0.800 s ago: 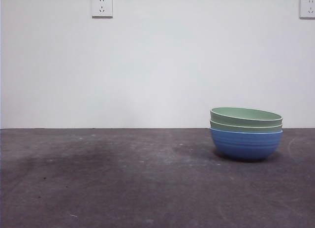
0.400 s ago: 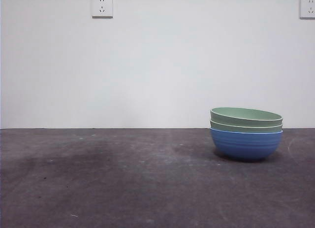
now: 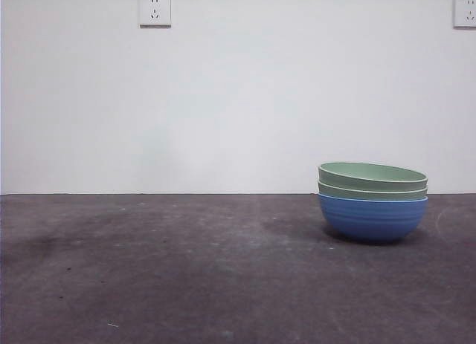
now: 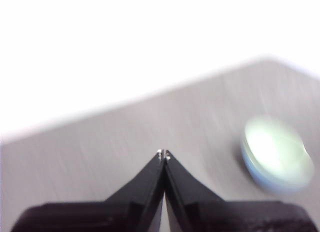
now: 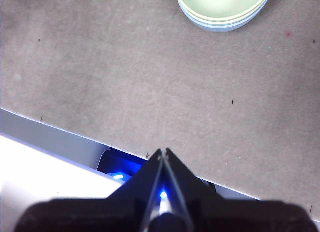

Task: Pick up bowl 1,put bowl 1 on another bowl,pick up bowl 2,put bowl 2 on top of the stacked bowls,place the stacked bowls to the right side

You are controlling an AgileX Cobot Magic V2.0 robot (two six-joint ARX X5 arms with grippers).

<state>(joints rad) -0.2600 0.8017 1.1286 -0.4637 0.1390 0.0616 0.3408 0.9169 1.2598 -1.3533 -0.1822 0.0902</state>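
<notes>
The stacked bowls point(image 3: 372, 199) stand on the right part of the table: a blue bowl point(image 3: 372, 218) at the bottom and two pale green bowls point(image 3: 372, 177) nested in it. The stack also shows, blurred, in the left wrist view point(image 4: 277, 154) and partly in the right wrist view point(image 5: 222, 9). My left gripper point(image 4: 163, 153) is shut, empty, raised well away from the stack. My right gripper point(image 5: 163, 152) is shut too, empty, hovering near the table's edge, far from the bowls. Neither arm appears in the front view.
A dark grey table point(image 3: 186, 270) runs to a white wall with two sockets point(image 3: 154, 10). In the right wrist view, the table's edge point(image 5: 60, 129) lies close to the gripper, with a blue-lit device point(image 5: 117, 169) beneath it.
</notes>
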